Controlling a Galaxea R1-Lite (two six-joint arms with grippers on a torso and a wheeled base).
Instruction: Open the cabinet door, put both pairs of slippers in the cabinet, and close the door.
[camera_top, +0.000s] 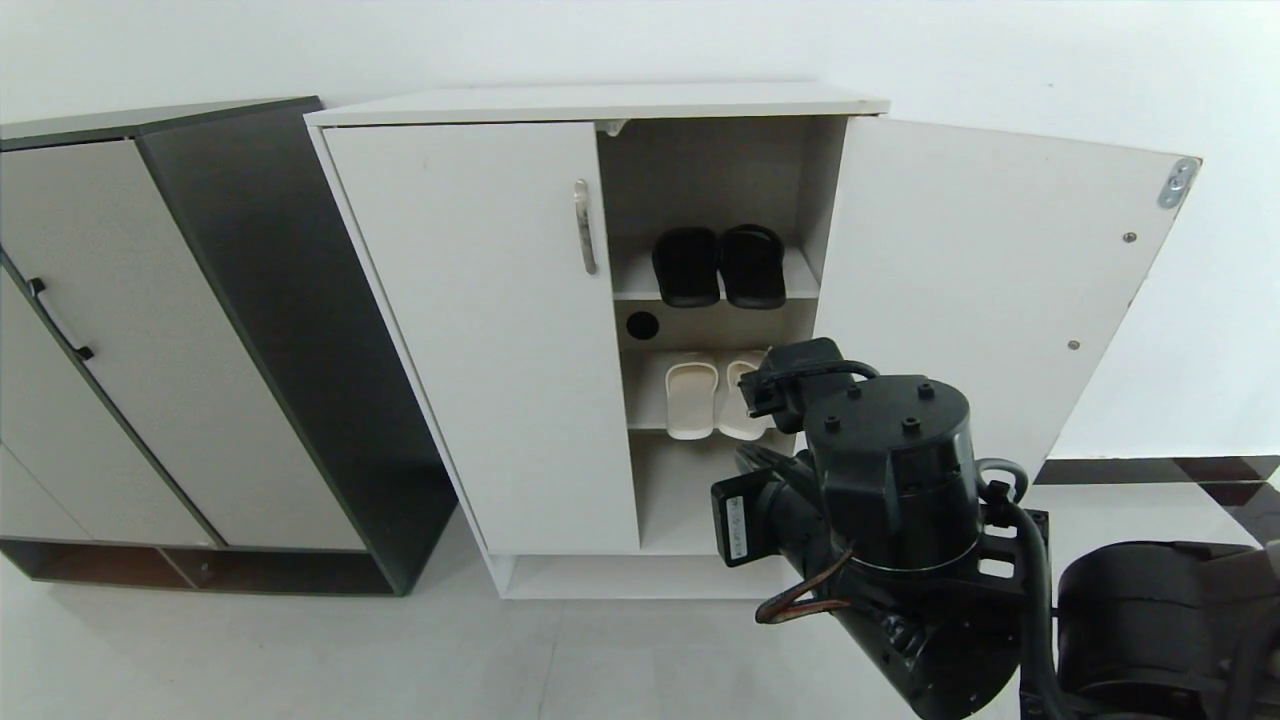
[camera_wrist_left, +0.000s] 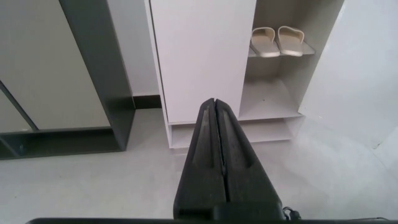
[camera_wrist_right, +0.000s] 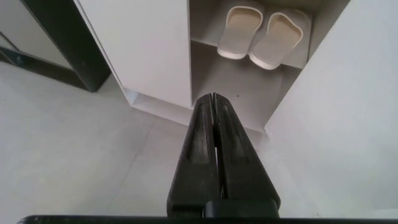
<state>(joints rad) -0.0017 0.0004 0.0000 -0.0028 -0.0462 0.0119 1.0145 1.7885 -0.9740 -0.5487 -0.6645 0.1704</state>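
Note:
The white cabinet (camera_top: 600, 102) stands against the wall with its right door (camera_top: 980, 290) swung wide open and its left door (camera_top: 490, 330) closed. A black pair of slippers (camera_top: 718, 266) sits on the upper shelf. A white pair of slippers (camera_top: 705, 397) (camera_wrist_left: 281, 41) (camera_wrist_right: 264, 30) sits on the middle shelf. My right gripper (camera_wrist_right: 213, 98) is shut and empty, hanging in front of the open compartment below the white pair. My left gripper (camera_wrist_left: 214, 102) is shut and empty, farther back over the floor, facing the closed left door.
A grey and dark cabinet (camera_top: 150, 330) stands close to the left of the white one. The open door juts toward me on the right. Bare pale floor (camera_top: 400, 650) lies in front of both cabinets.

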